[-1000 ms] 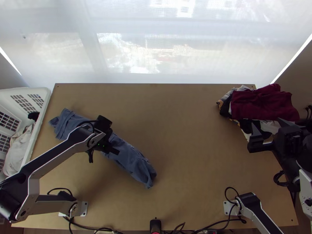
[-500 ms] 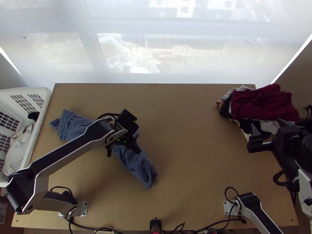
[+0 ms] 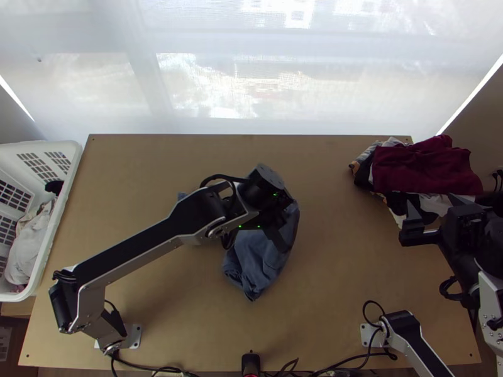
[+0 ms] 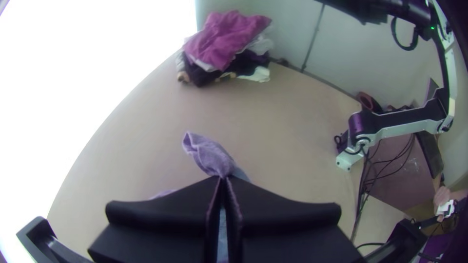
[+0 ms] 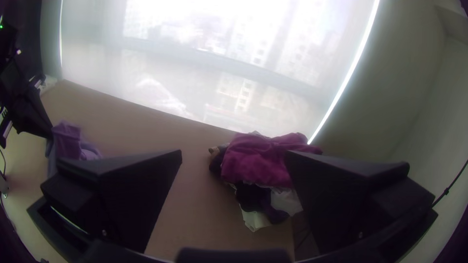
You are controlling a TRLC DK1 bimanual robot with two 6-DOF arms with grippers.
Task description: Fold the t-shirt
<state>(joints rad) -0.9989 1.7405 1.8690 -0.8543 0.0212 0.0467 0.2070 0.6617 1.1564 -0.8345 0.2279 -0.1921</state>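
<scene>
Drawn rightward since the earlier frames, the t-shirt point(image 3: 250, 254) has changed from a long band running from far left to near middle into a shorter heap around the middle of the table point(image 3: 336, 301), bunched and creased. My left gripper point(image 3: 284, 246) has come right with it, and is clenched on the cloth: a purple-blue flap stands out past the pressed-together fingers point(image 4: 165, 209) in the left wrist view, with a strip of cloth between them. Which part of the garment I have pinched, I cannot tell.

My left arm point(image 3: 151, 232) hides much of the shirt from above; a small blue patch peeks out past its far side, so I can't follow the cloth's full outline. That arm bends at the near left, then stretches long and slanting toward the middle, its wrist over the shirt. My right arm point(image 3: 412, 333) is cut off at the near edge and comes back in at the right edge. It holds my right gripper point(image 3: 431, 199) released, fingers spread wide, at the near side of the clothes pile point(image 3: 424, 169), whose top piece is dark red; the layers beneath are hard to sort out. Far to the left, a white basket point(image 3: 55, 217) with clothes inside is cut off by the edge.
</scene>
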